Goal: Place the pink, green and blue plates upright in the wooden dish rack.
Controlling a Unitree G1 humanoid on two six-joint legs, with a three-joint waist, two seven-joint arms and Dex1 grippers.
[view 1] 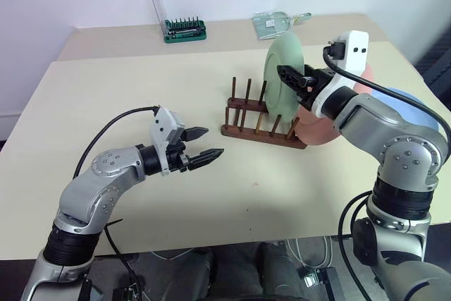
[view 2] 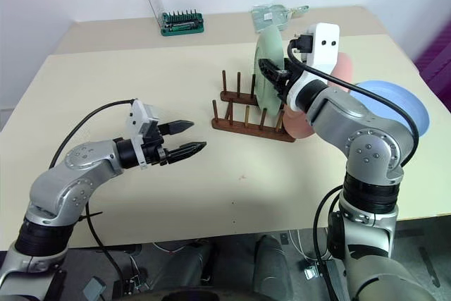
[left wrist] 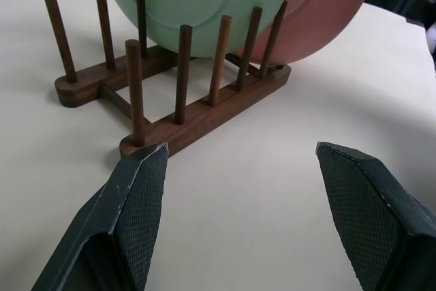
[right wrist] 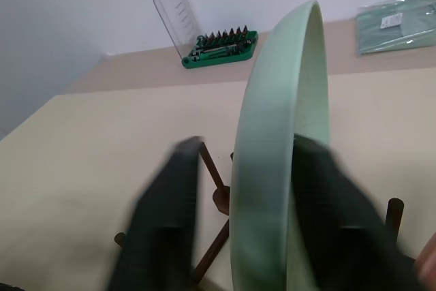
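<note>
Right claw [view 1: 285, 74] reaches in level at the rim of the green plate [view 1: 280, 58]. In the right wrist view its two black fingers [right wrist: 163, 216] straddle that rim and are spread apart. One finger shows a gap from the plate, the other is close against the opposite face, and both are blurred, so the claw reads as open rather than clamped.

One wooden rack [view 1: 261, 134] sits in the middle of the table [view 1: 141, 75], with two base rails and a row of upright pegs on each. Of the three plates, the green one stands on edge between the pegs toward the rack's right end. The pink plate [left wrist: 327, 11] is also upright, just behind the green one at that same end. Whether it sits in a slot or only leans there is hard to tell. The blue plate [view 2: 394, 100], the third, lies on the table well to the right, partly hidden by the right arm.

Left claw [view 1: 213, 142] hovers over the bare table near the rack's left end, fingers wide apart and holding nothing.

At the far edge of the table are one green tool case [view 1: 184, 29] with its clear lid raised and one clear packet [view 1: 271, 25].
</note>
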